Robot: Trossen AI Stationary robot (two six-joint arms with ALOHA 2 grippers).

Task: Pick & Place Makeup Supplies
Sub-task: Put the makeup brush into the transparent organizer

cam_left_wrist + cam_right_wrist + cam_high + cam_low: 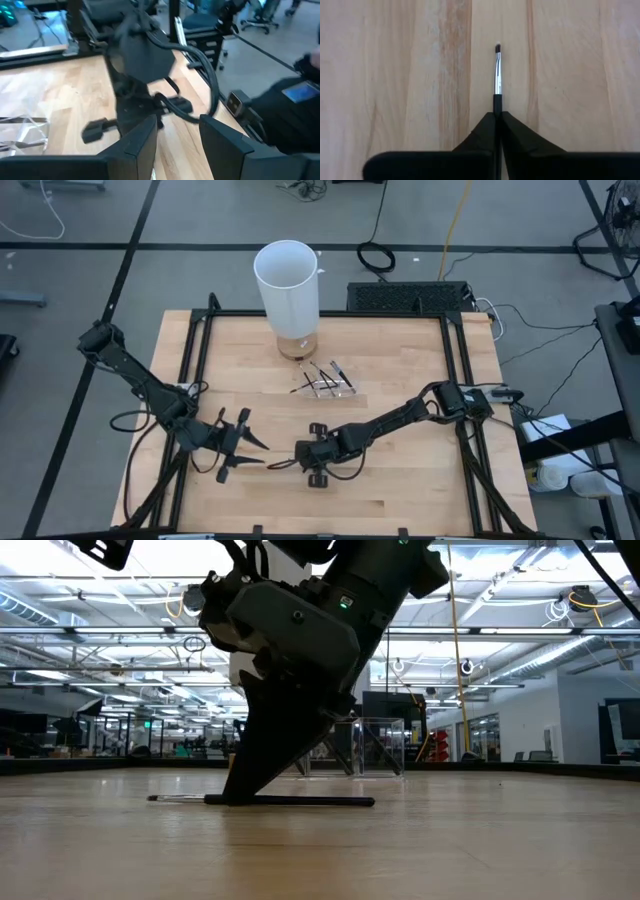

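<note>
Clear tray [330, 381] holds thin brushes [322, 376]; white cylinder [288, 290] beside it

Black brush [497, 80] with silver ferrule on pale wooden table [395, 75].

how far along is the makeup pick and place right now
Done: several thin brushes already lie in and across the small clear tray by the white cylinder. In hand: the right gripper is shut on one brush, which lies flat on the table. Left: lifting and placing it. The left gripper waits open nearby.
</note>
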